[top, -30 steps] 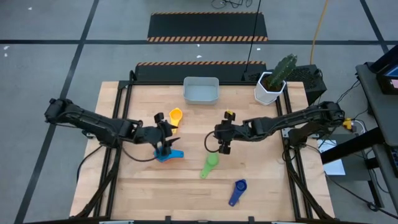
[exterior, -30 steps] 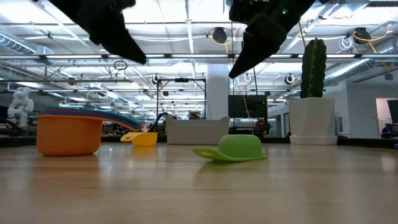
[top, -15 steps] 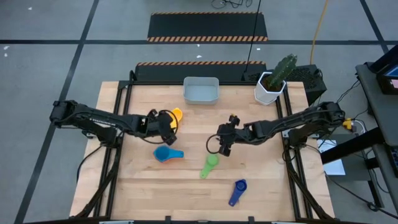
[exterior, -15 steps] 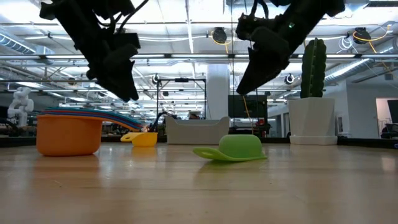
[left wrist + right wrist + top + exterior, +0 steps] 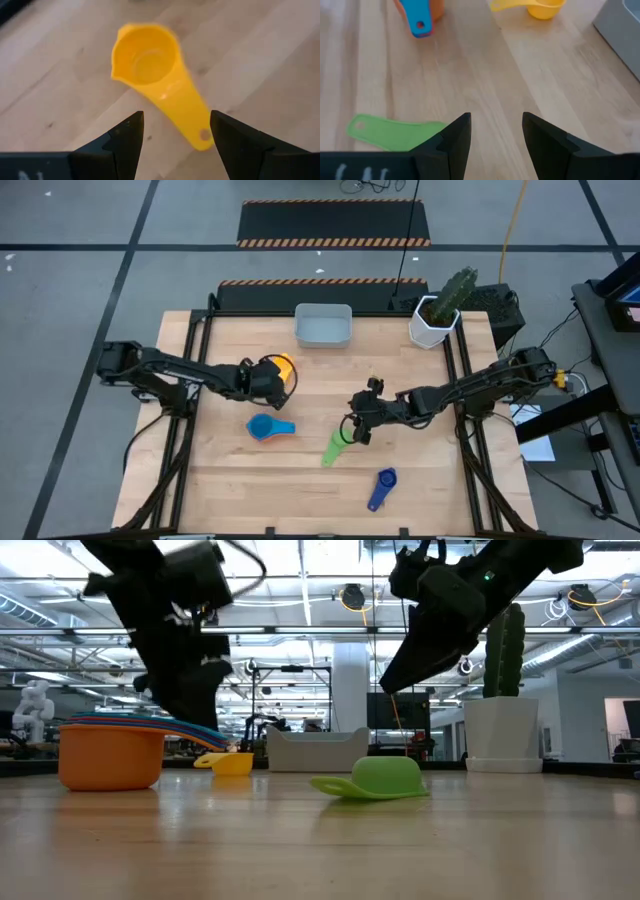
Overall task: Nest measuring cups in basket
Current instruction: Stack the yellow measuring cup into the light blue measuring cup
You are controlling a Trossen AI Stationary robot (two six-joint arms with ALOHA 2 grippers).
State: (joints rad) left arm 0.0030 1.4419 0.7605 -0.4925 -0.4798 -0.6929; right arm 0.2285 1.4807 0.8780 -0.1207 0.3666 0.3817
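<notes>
A yellow measuring cup (image 5: 150,65) stands upright on the table, its handle (image 5: 192,122) running back between the open fingers of my left gripper (image 5: 175,120), which do not touch it. In the high view that gripper (image 5: 272,378) sits just beside the cup (image 5: 286,364). A stack of nested cups, orange at the bottom and blue on top (image 5: 265,427), stands on the table. My right gripper (image 5: 356,428) hangs open above a green cup (image 5: 338,444) that lies bowl-down (image 5: 378,780). A dark blue cup (image 5: 383,485) lies near the front. The basket (image 5: 323,326) is at the far edge.
A white faceted pot with a cactus (image 5: 438,315) stands at the far right corner. Bare wood lies between the stack and the green cup, and along the table's near edge.
My left gripper has left the stack of cups, gone toward the far edge to the yellow cup, sunk and rolled about its own line. My right gripper has come down and toward the near edge, over the green cup. Neither has opened or shut. No cup has moved.
</notes>
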